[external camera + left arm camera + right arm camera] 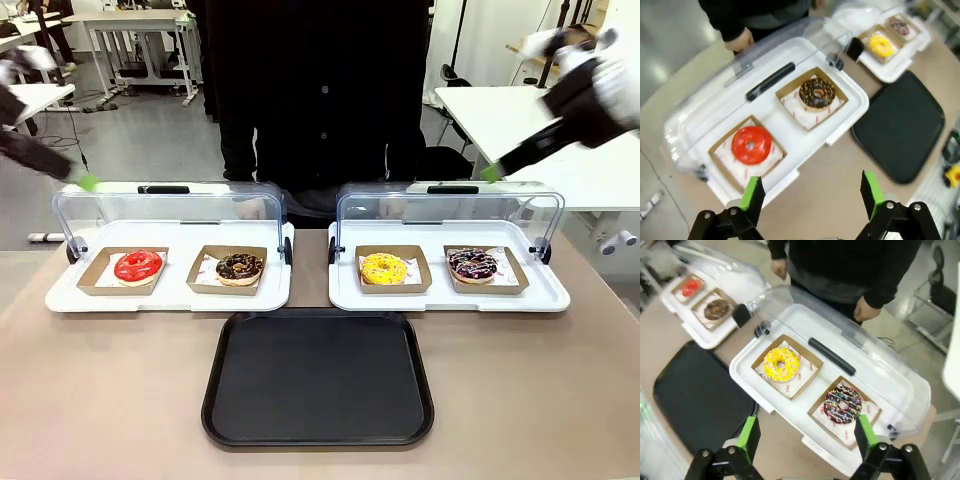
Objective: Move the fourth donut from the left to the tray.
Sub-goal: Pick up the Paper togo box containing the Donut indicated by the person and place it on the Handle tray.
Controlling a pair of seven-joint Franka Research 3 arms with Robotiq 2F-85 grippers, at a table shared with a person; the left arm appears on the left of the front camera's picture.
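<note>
Chocolate-iced and pink-streaked, the fourth donut (pixel 842 405) lies untouched in the right display case (pixel 450 298) (lid (pixel 450 205) raised), so approach is the step in hand: the right claw (pixel 806 434), wide and empty above it, must descend and grip before carrying to the black tray (pixel 318 378); left claw (pixel 812 190) likewise wide.

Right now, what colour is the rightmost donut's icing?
Dark chocolate with pink and white streaks on the donut; right wrist view shows it best.
</note>
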